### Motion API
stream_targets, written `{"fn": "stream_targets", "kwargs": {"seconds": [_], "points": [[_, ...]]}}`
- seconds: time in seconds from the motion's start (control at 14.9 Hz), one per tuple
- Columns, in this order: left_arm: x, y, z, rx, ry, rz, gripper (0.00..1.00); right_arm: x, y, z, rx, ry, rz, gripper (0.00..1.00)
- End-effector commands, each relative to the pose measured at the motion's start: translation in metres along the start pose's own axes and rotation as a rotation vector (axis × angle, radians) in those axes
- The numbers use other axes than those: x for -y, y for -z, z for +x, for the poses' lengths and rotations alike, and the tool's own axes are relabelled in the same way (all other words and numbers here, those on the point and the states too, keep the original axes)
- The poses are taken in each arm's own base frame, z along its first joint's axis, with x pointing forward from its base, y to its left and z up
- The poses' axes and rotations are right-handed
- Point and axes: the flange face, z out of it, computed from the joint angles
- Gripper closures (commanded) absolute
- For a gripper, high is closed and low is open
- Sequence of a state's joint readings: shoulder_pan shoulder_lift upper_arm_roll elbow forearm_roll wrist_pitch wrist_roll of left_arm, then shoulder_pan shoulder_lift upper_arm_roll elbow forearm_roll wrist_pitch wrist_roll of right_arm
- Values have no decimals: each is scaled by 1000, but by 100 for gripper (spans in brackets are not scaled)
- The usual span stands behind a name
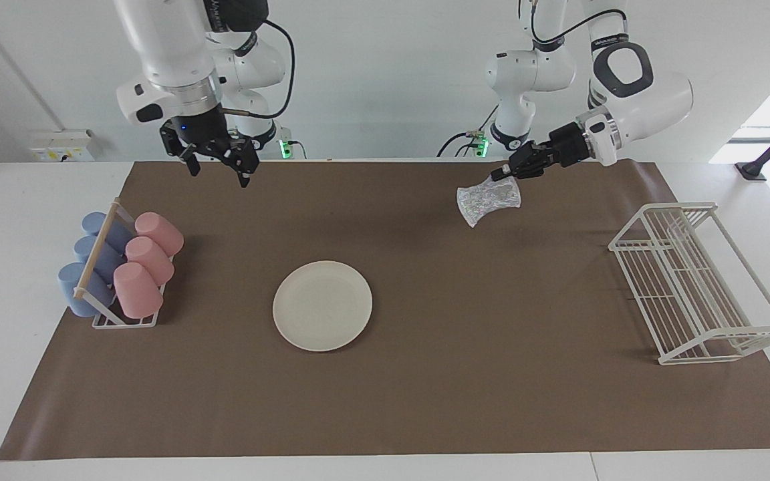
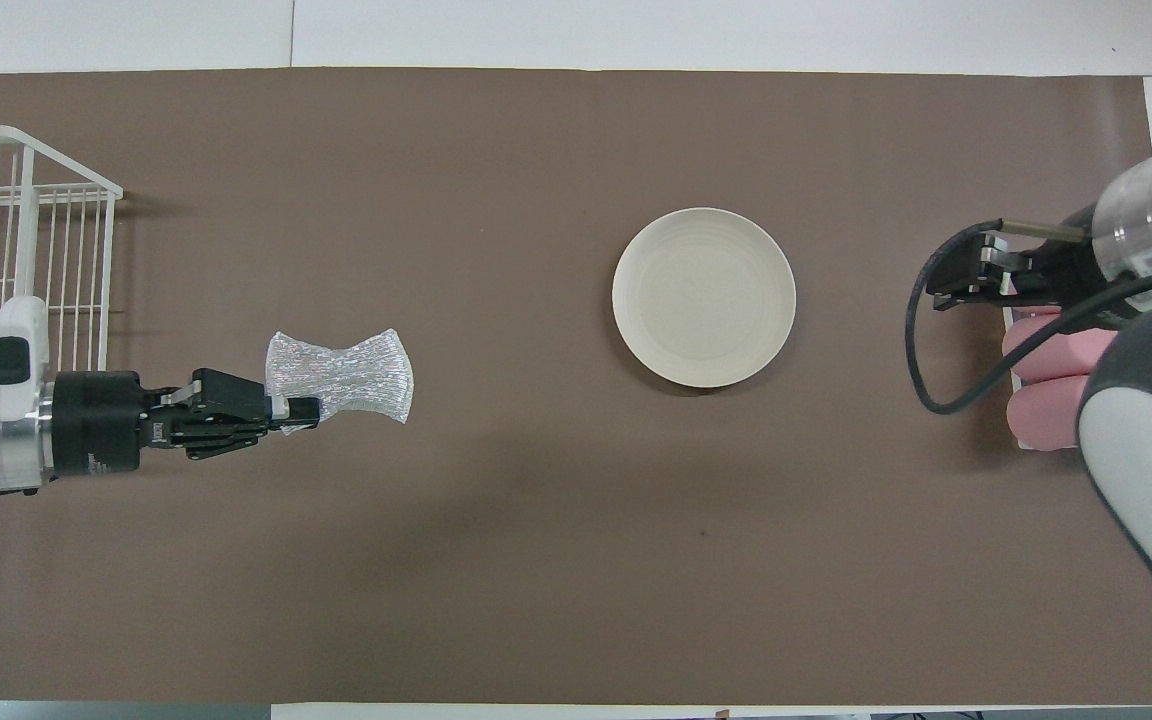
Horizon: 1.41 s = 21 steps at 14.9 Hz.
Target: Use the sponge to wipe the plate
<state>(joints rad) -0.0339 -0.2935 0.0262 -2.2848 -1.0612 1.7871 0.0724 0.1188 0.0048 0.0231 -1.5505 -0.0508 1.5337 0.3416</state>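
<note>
The left pincer (image 1: 500, 174) is holding the sponge (image 1: 489, 202): its fingers are closed on one edge of it, and the rest of the silvery, glittery mesh is hanging free in the air. You are seeing this pincer reaching sideways over the brown mat (image 1: 425, 401), toward the middle of the surface (image 1: 11, 214). In the overhead view the same pincer (image 2: 298, 410) is pointing toward the middle of the mat, with the sponge (image 2: 346, 372) spread out just in front of its tips.

The plate (image 1: 323, 305) is lying flat on the mat, near the middle of the surface, and it is well apart from the sponge. Nothing is lying on the plate (image 2: 703, 297), and no pincer is touching it.

The right pincer (image 1: 219, 167) is hanging in the air with its fingers spread open, and it is holding nothing. It is hovering high over the mat, near the cup rack.

At the right arm's end of the surface, a small white rack (image 1: 124, 319) is carrying pink cups (image 1: 148, 260) and blue cups (image 1: 91, 264), all lying on their sides. At the left arm's end, a white wire dish rack (image 1: 692, 284) is standing on the mat with nothing in it.
</note>
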Motion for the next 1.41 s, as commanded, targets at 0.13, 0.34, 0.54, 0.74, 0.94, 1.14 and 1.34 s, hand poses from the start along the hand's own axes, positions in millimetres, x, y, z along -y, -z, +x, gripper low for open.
{"fn": "stream_targets", "kwargs": {"seconds": [0.13, 0.34, 0.54, 0.74, 0.94, 1.14, 1.34], "points": [[1, 35, 15, 51, -25, 150, 100, -38, -6, -1, 45, 165, -10, 0], [4, 45, 22, 76, -60, 314, 100, -44, 0, -6, 45, 219, -7, 0], [-6, 63, 42, 88, -99, 499, 100, -69, 0, -7, 44, 178, -3, 0], [-11, 84, 55, 69, -134, 690, 100, -80, -5, -5, 54, 150, 40, 0], [-26, 96, 69, 39, -174, 883, 100, -82, -4, -3, 52, 144, 47, 0], [-45, 99, 74, 37, -216, 1079, 100, -80, -4, -2, 43, 147, 48, 0], [-67, 96, 75, 5, -239, 1331, 100, -75, -3, 0, 41, 167, 46, 0]]}}
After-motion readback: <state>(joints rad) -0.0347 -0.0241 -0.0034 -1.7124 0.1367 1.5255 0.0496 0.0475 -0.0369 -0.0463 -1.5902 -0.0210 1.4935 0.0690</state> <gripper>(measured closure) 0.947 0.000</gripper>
